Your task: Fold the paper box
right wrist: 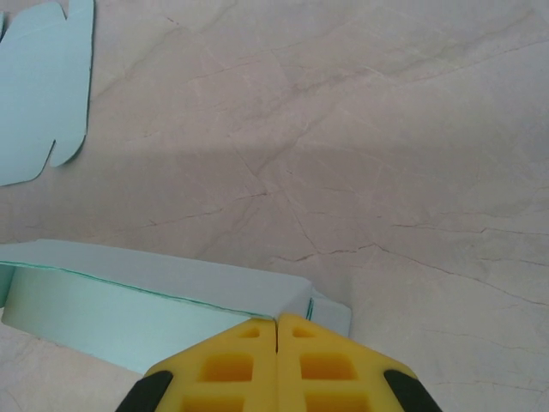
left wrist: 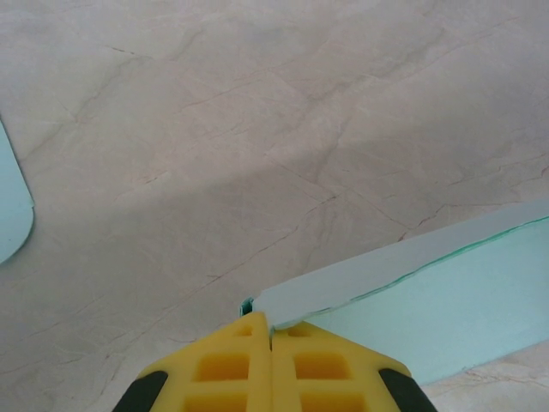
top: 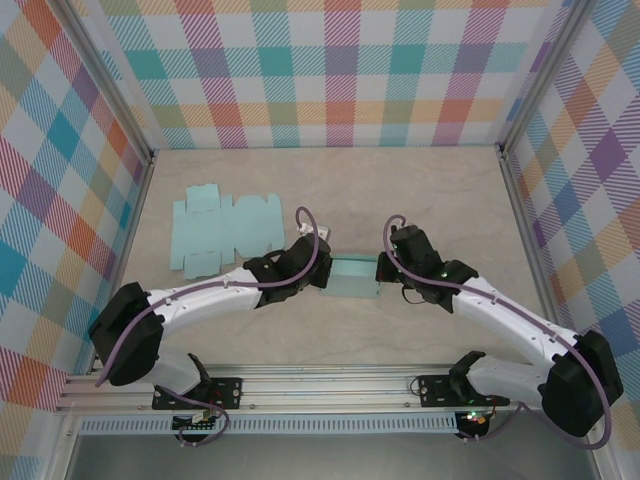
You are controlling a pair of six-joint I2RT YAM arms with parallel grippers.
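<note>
Two grippers clench opposite ends of the paper box (top: pixel 352 278) at mid-bench (top: pixel 420 200). The left gripper (left wrist: pixel 272 330) pinches a flap (left wrist: pixel 360 279) at its left end, and the right gripper (right wrist: pixel 276 324) is nipped shut on its right corner. The thin card could tear, or crease off its score lines, should the arms pull apart or twist unevenly; a flap might also slip free. The half-formed box is held above the bench with nothing visible inside. A flat blank (top: pixel 222 230) lies near the bench's left edge.
</note>
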